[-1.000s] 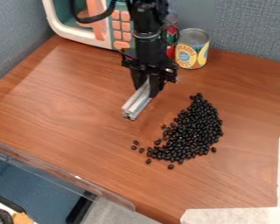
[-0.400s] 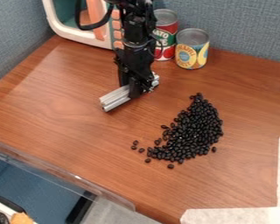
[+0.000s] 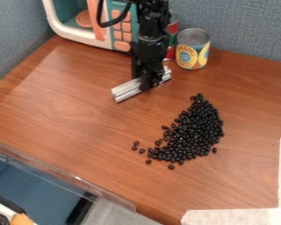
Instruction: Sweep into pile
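My black gripper (image 3: 144,84) hangs over the upper middle of the wooden surface, shut on a silver metal bar (image 3: 126,90). The bar lies slantwise across the gripper, its longer part sticking out to the lower left and a short end showing at the right. Below and to the right, apart from the bar, black beans (image 3: 192,132) lie in a crescent-like pile right of centre. Several loose beans are scattered at the pile's lower-left edge.
A pineapple can (image 3: 192,49) stands behind at the right, with a red can (image 3: 171,35) partly hidden by the arm. A toy microwave (image 3: 78,33) is at the back left. A clear plastic edge (image 3: 60,173) runs along the lower left; white tape (image 3: 236,216) lies at lower right.
The gripper went left with the bar, then a little to the right and farther back, and the bar swung from steep to flatter. The pile looks nearly unchanged.
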You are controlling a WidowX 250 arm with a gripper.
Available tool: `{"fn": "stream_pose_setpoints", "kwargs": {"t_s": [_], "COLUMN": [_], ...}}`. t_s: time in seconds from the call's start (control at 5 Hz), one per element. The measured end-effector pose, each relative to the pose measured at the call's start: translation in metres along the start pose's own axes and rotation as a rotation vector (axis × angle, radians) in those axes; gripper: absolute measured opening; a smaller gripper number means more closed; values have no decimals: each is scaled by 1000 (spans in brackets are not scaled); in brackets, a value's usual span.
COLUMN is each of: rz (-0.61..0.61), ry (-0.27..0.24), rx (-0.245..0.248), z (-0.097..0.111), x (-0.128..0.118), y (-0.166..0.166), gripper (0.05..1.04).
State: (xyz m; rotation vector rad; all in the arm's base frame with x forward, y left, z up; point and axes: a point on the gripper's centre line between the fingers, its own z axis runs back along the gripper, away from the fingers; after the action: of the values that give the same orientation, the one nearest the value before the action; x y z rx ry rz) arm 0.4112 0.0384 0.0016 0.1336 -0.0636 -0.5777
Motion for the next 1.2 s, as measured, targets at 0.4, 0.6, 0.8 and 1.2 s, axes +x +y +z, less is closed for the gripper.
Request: {"fn": "stream_pose_setpoints", "kwargs": {"t_s": [0.4,0.6,0.8,1.2], "rz": [-141,-191,-221,-295], "ry": [-39,-37,-42,-41], "rx": [5,9,8,3], "z": [5,5,8,13], "x": [43,52,58,63], "y": [-33,-54,-66,-106], "gripper": [370,370,370,370]}}
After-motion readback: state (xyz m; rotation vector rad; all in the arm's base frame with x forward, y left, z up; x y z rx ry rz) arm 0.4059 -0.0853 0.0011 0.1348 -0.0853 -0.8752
